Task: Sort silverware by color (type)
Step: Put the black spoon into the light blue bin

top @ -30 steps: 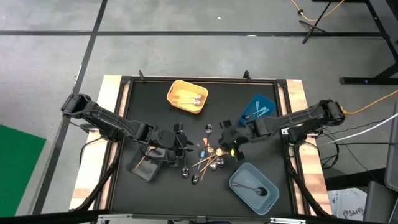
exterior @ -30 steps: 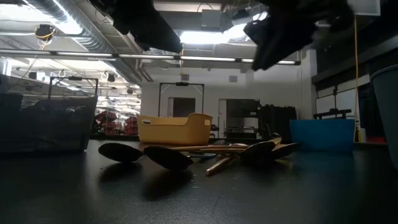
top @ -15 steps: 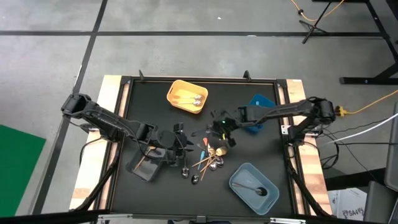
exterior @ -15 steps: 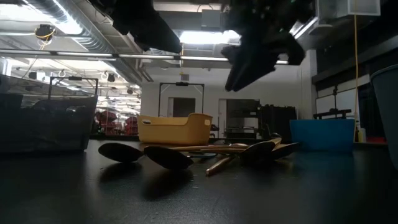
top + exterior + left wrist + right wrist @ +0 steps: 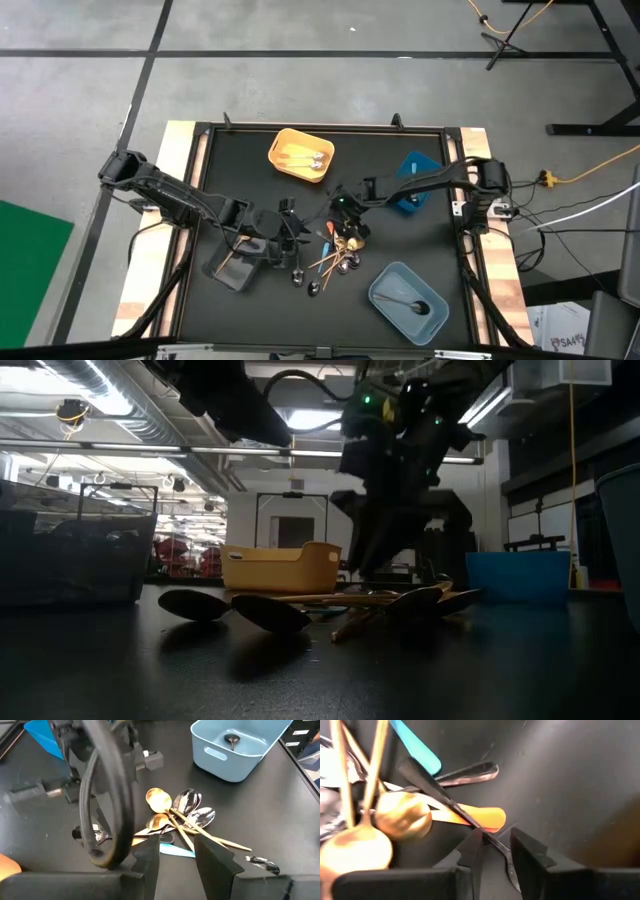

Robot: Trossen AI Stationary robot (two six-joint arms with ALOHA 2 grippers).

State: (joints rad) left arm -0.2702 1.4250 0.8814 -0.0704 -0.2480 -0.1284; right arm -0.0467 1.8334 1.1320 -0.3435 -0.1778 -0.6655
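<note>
The silverware pile (image 5: 335, 255) lies on the black table between my arms: gold spoons (image 5: 160, 800), silver spoons (image 5: 192, 810), and a light-blue handle (image 5: 417, 750) and an orange handle (image 5: 480, 815). My right gripper (image 5: 495, 840) hangs low over the pile's far side (image 5: 345, 215), open. A thin dark utensil (image 5: 435, 785) lies over the orange handle, and its end passes between the right fingers. My left gripper (image 5: 177, 847) waits open left of the pile (image 5: 290, 240), holding nothing. My right gripper comes slanting down from the table's right side. Its fingers (image 5: 472, 847) stand on either side of the dark utensil's thin end (image 5: 492, 840), lying across it. The utensil rests on the pile and the table. I cannot tell whether the fingers touch it.
A yellow bin (image 5: 301, 155) with utensils stands at the far side. A blue bin (image 5: 415, 180) is under the right arm. A grey-blue bin (image 5: 408, 300) with one spoon is near right, and a dark grey bin (image 5: 240, 265) is near the left gripper.
My right gripper has swung toward the table's left and come down onto the far side of the silverware pile, rolling its wrist as it went. The silverware has stayed where it was.
</note>
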